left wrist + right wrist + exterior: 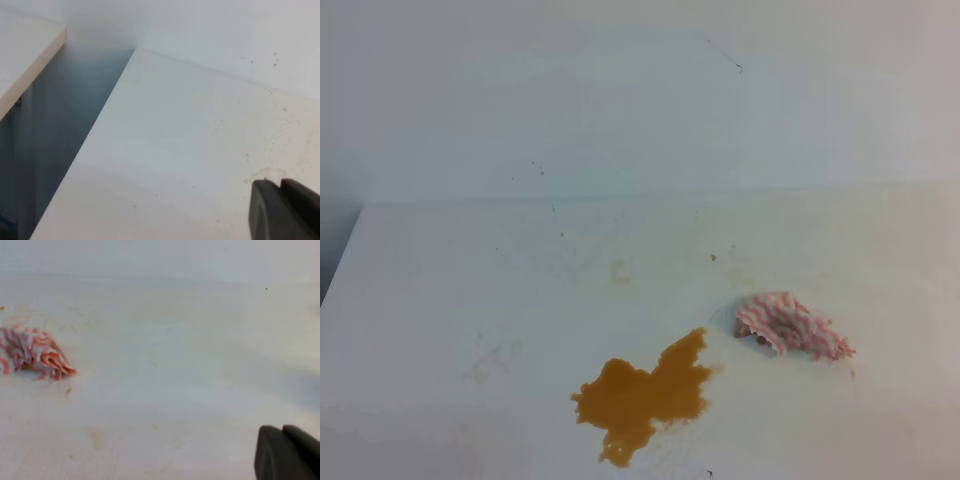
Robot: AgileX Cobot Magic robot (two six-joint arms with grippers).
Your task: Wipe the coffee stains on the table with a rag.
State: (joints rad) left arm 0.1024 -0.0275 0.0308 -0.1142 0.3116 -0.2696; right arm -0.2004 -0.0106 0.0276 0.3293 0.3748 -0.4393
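The coffee stain (645, 395) is one orange-brown lobed puddle on the white table (470, 290), near the front middle. The rag (792, 326), bunched with pink-red and white zigzag stripes, lies just right of and behind the puddle, apart from it. It also shows at the left edge of the right wrist view (32, 352). No gripper shows in the high view. The left gripper (280, 184) shows as two dark fingertips pressed together, empty, over bare table. The right gripper (282, 429) looks the same, well to the right of the rag.
A white wall (620, 90) rises behind the table. The table's left edge (95, 130) drops to a dark gap, with another pale surface (25, 55) beyond it. Faint yellowish smudges (618, 270) mark the tabletop.
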